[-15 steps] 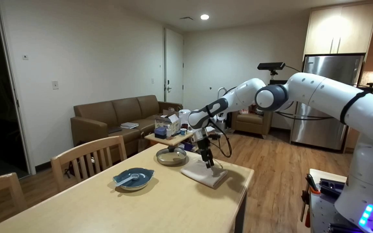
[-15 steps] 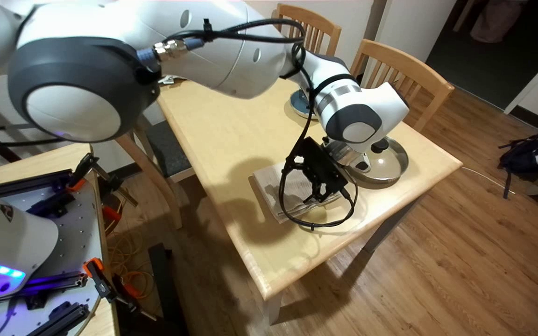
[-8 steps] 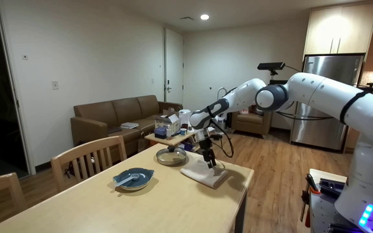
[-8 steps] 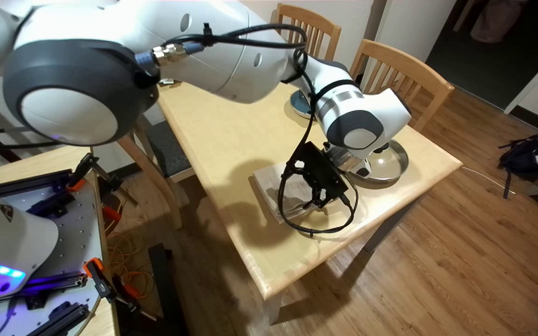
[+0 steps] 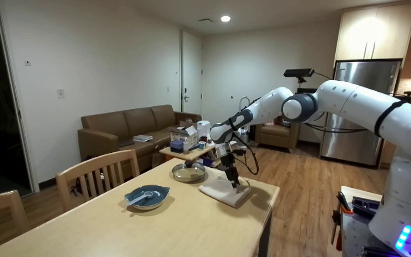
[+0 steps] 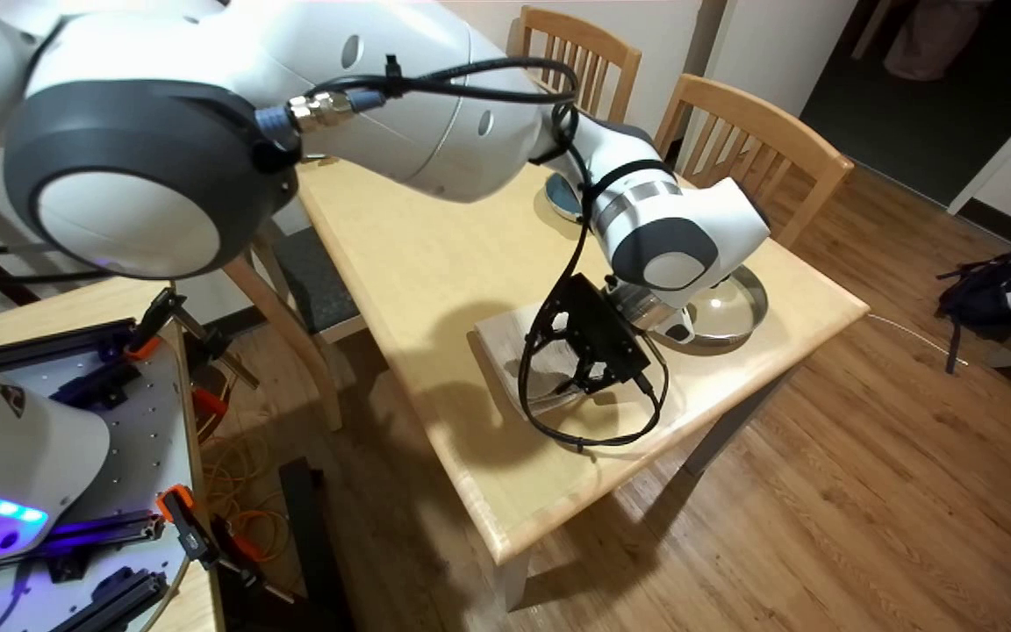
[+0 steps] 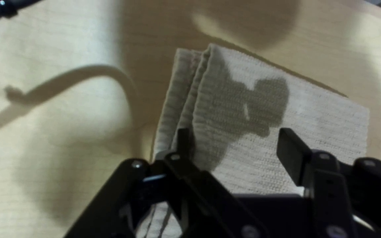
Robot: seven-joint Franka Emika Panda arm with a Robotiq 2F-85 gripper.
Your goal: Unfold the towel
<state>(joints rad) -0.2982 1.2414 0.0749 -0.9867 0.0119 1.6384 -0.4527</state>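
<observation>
The off-white towel (image 5: 221, 192) lies folded in a flat stack near the table's corner. In the wrist view the towel (image 7: 322, 122) shows several layered edges on its left side. My gripper (image 7: 235, 145) is right over it, pointing down, its jaws well apart. The left finger (image 7: 184, 140) stands at the layered edges; whether its tip has slipped between layers, I cannot tell. Above the top layer is the right finger (image 7: 293, 158). No cloth is seen pinched. In an exterior view the gripper (image 5: 235, 185) appears low at the towel, and contact is unclear.
A lidded pan (image 5: 184, 175) sits close beside the towel. Farther along the table (image 5: 177, 228) is a blue dish (image 5: 157, 198) holding a scoop (image 5: 139, 198). A black cable (image 6: 523, 369) loops around the wrist. Wooden chairs (image 5: 98, 160) line the table's far side.
My gripper has moved down slightly and across toward the towel's layered edge. The towel keeps its folded shape and place.
</observation>
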